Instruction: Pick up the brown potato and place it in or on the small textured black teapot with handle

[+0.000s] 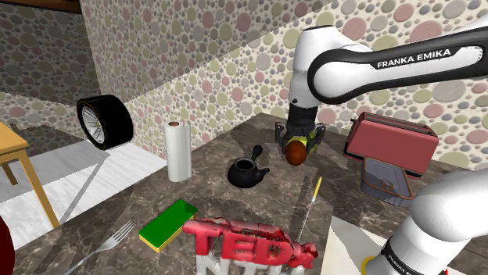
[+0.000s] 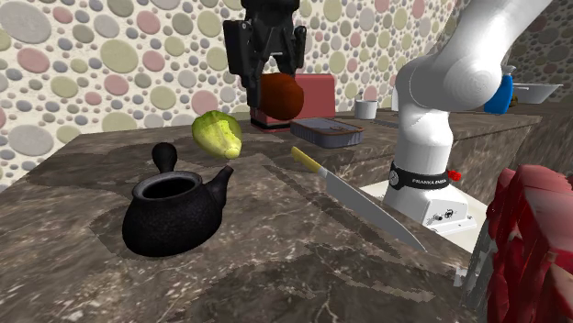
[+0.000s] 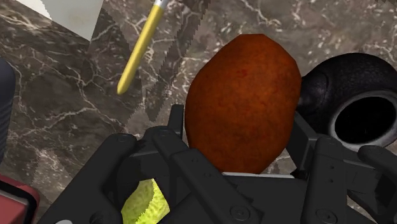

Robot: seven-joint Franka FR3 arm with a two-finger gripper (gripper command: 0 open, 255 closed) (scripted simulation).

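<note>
1. Gripper [image 2: 277,75]: both fingers pinch the brown potato [image 3: 245,105] by its sides. The potato hangs well clear of the marble counter [image 1: 211,195], so the pick looks done and this reads as the carry phase.
2. The grip sits on the potato's upper part and the lower end pokes out free past the fingertips. Prob. so that end can meet the pot first w/o the fingers hitting the rim.
3. Lettuce [image 2: 219,135]: green, lying on the counter near the hand, btw. potato and pot in the second exterior view. It's low, so it shouldn't block a carry at this height.
4. Teapot [image 2: 174,216]: black, textured, upright, no lid, mouth open upward, w/ a stub side handle. It's apart from the potato. In the wrist view the mouth shows beside the potato, not under it. Next move, as I judge it: shift sideways to centre over the mouth, then lower and let go.
5. Risk: the mouth looks narrow vs. the potato, so it may perch on the rim rather than drop in, and could roll off if released off-centre.
6. Knife [image 2: 358,197]: yellow handle, flat on the counter on the potato's other side from the pot, so off the path.
7. Farther off: paper roll [image 1: 177,151] standing on the counter, red box [image 1: 391,144], tyre [image 1: 105,121] by the wall. None matter here.
</note>
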